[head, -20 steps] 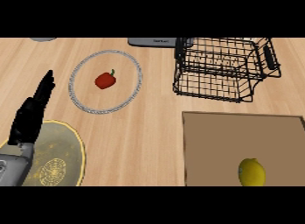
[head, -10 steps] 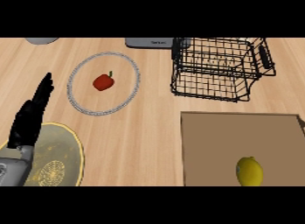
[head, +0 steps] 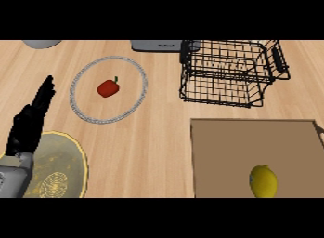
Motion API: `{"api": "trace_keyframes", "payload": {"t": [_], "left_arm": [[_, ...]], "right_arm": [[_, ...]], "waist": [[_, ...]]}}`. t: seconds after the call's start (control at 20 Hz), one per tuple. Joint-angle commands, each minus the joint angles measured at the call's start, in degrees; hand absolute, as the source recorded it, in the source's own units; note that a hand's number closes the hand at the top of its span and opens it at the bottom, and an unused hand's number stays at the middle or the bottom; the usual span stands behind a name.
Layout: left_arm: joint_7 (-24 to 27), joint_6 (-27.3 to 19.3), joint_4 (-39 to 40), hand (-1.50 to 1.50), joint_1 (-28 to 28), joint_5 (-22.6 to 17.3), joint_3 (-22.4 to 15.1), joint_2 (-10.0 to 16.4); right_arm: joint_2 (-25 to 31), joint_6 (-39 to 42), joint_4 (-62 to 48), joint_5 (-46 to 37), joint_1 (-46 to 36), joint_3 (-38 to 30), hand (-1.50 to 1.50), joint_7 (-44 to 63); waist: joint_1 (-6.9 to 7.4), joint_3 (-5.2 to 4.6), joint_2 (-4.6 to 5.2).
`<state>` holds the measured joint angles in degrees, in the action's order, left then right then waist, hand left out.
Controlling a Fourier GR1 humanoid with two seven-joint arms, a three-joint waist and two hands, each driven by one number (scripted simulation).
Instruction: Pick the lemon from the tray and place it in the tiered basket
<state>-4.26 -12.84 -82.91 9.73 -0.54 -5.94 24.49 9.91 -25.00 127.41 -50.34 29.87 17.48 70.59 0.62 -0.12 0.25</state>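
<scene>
Lemon (head: 263, 180) sits in the lower right of the frame, lying on the brown tray (head: 233, 139) close to its bottom edge and a bit right of its middle. Nothing's touching it, so I'd say the pick hasn't begun.

The tiered basket (head: 229, 72), black wire, is in the upper right, straight up the frame from the tray with a strip of bare counter (head: 157, 139) between them. That layout looks deliberate to me: the carry is a short hop up the frame, and the lift has to clear the basket's rim.

The left hand (head: 27, 125) is at the left edge, fingers straight and held close together, pointing up the frame, with nothing in it. It looks parked, not working. It hangs just above the yellow plate (head: 61, 162) in the lower left corner, well apart from the lemon. Since the fruit is way over on the right, my guess is the other hand is meant for this job, but only a small black bit of the right hand shows, low on the right edge.

Other stuff:
- A grey-rimmed clear plate (head: 142, 83) is upper left of centre, with a red pepper (head: 109, 88) roughly in its middle.
- A grey appliance (head: 157, 45) is at the top edge, just beside the basket.
- A grey round thing (head: 42, 44) is in the upper left corner, too cut off to name.
</scene>
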Motion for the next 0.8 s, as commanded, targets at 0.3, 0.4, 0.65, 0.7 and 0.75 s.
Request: {"api": "trace_keyframes", "payload": {"t": [0.3, 0.4, 0.65, 0.7, 0.75], "left_arm": [[0.15, -0.17, -0.32, 0.00, -0.63, 2.06, 0.15, -1.61], [1.59, 1.32, -2.14, 0.00, -4.35, 0.43, 1.85, -0.46], [3.24, -0.13, 0.23, 0.00, -3.88, 2.59, 0.43, -3.25], [-0.24, -0.87, 0.73, 0.00, 0.43, 3.94, -0.16, -3.67], [1.55, 2.23, -1.87, 0.00, -3.11, 1.21, 2.62, -0.28]], "right_arm": [[-9.47, 8.07, -7.41, -9.44, -7.71, -0.32, -1.50, 9.22], [-9.75, 9.56, -5.23, -10.03, -6.84, 0.46, -1.50, 10.23], [-9.87, 11.63, -4.69, -6.93, -7.66, -2.23, -1.50, 10.95], [-9.88, 5.82, -9.82, -7.71, -7.98, -0.11, -1.50, 9.58], [-9.89, 9.82, -6.05, -6.54, -6.48, -2.17, -1.50, 9.70]], "waist": [[-0.28, 0.08, -0.07], [-0.12, 0.07, -0.21], [-0.57, 0.06, -0.16], [-0.88, 0.11, -0.13], [-0.48, 0.09, -0.26]]}}
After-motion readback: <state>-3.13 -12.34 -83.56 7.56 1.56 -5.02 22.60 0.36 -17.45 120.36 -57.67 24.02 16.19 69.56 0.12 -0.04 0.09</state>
